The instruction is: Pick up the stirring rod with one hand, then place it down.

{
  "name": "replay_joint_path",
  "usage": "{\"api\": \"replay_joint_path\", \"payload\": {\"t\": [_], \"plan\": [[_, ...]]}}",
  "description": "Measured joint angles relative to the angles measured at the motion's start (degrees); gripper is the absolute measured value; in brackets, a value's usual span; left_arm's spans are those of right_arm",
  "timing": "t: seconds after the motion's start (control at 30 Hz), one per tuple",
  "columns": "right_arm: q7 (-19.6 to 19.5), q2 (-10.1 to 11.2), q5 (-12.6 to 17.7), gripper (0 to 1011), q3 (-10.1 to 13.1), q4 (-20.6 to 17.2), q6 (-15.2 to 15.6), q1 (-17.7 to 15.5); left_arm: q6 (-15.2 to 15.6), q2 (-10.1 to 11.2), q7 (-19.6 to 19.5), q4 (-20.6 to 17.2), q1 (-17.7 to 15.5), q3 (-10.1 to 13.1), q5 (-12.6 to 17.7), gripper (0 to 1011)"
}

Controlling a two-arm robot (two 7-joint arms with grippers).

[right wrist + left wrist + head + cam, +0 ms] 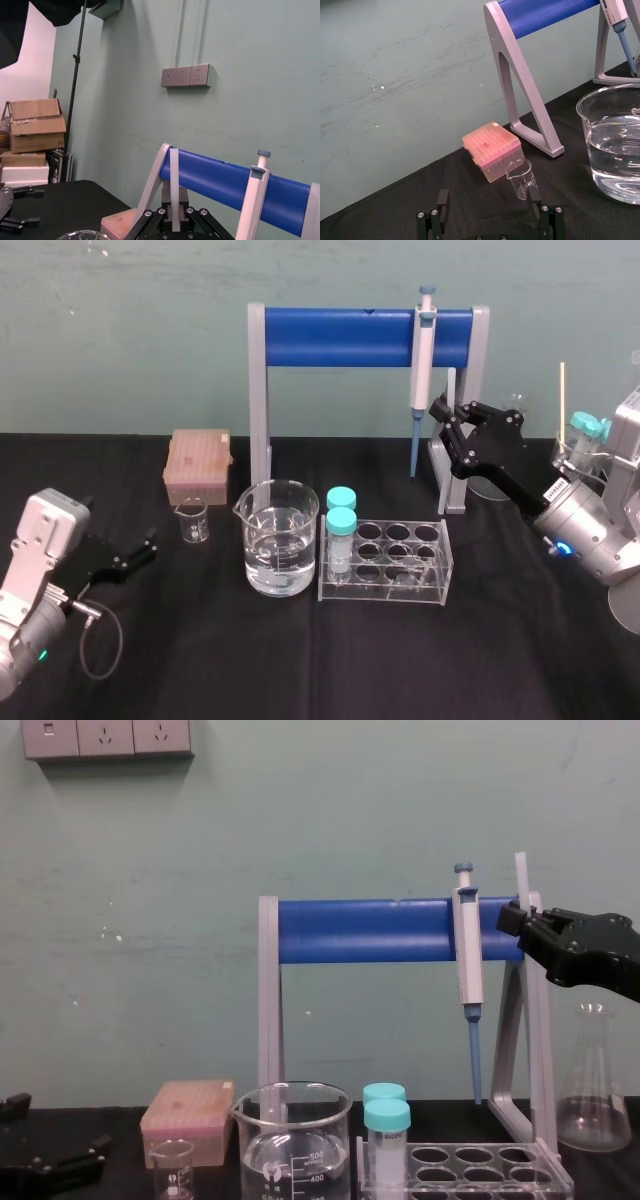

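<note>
The stirring rod [451, 385] is a thin whitish rod standing upright, off the table, beside the right post of the blue stand. My right gripper [447, 414] is shut on its lower part, with the rod's top sticking up above the black fingers. In the chest view the stirring rod [521, 875] rises above the right gripper [515, 920] in front of the stand's right end. In the right wrist view the stirring rod [174, 175] runs straight up from between the fingers. My left gripper [145, 545] rests open low at the table's left, its fingers [442, 199] apart with nothing between them.
A blue-and-grey pipette [424, 350] hangs on the blue stand [340, 336]. In front stand a large beaker of water [280, 540], a small beaker [193, 520], a pink tip box [198, 462] and a clear tube rack [400, 562] with two teal-capped tubes [341, 512]. A flask [592, 1090] stands at the right.
</note>
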Motion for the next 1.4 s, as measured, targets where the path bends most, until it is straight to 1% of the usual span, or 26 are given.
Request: {"api": "replay_joint_path", "payload": {"t": [1.4], "plan": [[0.0,0.0,-0.01,72,0.0,0.0,0.0,0.0,0.0,0.0,0.0,0.0,0.0,0.0,0.0,1000]]}}
